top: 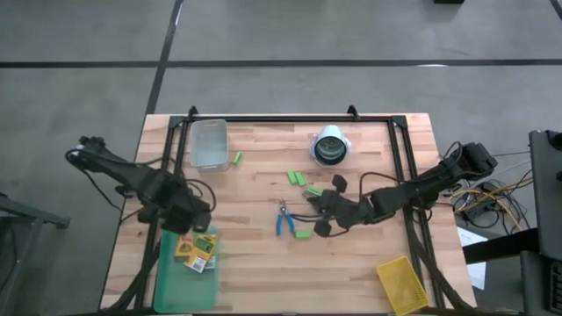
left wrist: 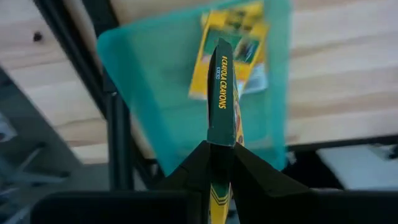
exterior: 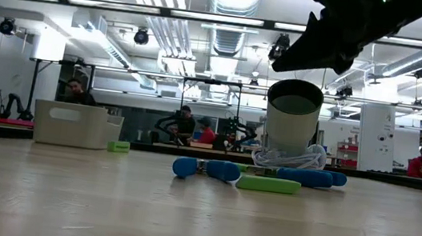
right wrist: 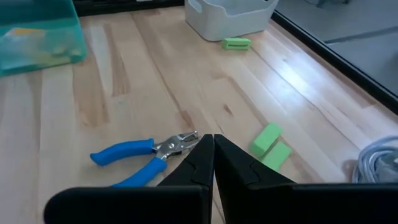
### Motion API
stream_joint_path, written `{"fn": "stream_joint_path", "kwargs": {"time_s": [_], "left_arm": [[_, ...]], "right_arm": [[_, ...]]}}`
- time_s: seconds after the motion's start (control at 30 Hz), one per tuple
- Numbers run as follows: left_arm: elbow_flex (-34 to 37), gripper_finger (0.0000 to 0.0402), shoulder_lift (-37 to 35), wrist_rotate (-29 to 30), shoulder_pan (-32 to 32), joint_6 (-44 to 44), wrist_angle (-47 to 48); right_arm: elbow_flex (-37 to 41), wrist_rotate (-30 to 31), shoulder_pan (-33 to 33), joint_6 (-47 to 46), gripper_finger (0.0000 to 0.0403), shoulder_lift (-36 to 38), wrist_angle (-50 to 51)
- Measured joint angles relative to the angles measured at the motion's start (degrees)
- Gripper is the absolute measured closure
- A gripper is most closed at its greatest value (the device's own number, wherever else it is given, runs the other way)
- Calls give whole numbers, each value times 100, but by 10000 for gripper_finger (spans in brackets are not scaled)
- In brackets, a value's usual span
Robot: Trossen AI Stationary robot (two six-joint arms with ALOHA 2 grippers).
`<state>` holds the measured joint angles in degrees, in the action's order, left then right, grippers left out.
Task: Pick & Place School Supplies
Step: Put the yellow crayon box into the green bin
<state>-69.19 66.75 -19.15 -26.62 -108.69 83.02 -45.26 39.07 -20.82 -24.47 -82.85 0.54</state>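
L gripper (left wrist: 221, 158) is clamped on a crayon box (left wrist: 222, 93), held on edge above the green tray (left wrist: 161, 93), which sits at the table's near-left corner. R gripper (right wrist: 213, 155) has its fingers together, holding nothing, well above the table centre just beside the blue-handled tool.

Risks, as I judge them:
- Box is pinched by one narrow end only. If let go this high it may tip, bounce or land partly on the tray rim rather than flat inside.
- It hangs over the crayon boxes already in the tray, so a drop could stack or knock them askew.
- R fingers are pressed together next to the blue-handled tool. Going down w/o parting first would shove the tool, not grab it.
- Green blocks (right wrist: 268, 146) lie near the blue-handled tool, and a white cable coil lies just beyond, so a sweep could scatter the blocks.

Containers:
- Tray: crayon boxes (top: 197, 247) at its far end, rest looks bare.
- Clear bin (top: 209, 142), beyond the tray: contents can't be told; one green block (top: 237, 158) lies just beside it on the table.
- Yellow bin (top: 402, 283), across the table from the tray at the near-right corner: nothing seen in it.
- Cup (top: 330, 146), on the far side, right of the clear bin: contents can't be told.
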Motion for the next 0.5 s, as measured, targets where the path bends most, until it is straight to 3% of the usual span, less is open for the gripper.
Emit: {"fn": "stream_joint_path", "kwargs": {"time_s": [0.27,0.5], "left_arm": [[649,353,409,-307,-237,256,-332],[1593,353,425,-508,-252,249,-1893]], "right_arm": [[39,7,20,-124,394,0,13],[39,7,22,-114,394,0,9]]}}
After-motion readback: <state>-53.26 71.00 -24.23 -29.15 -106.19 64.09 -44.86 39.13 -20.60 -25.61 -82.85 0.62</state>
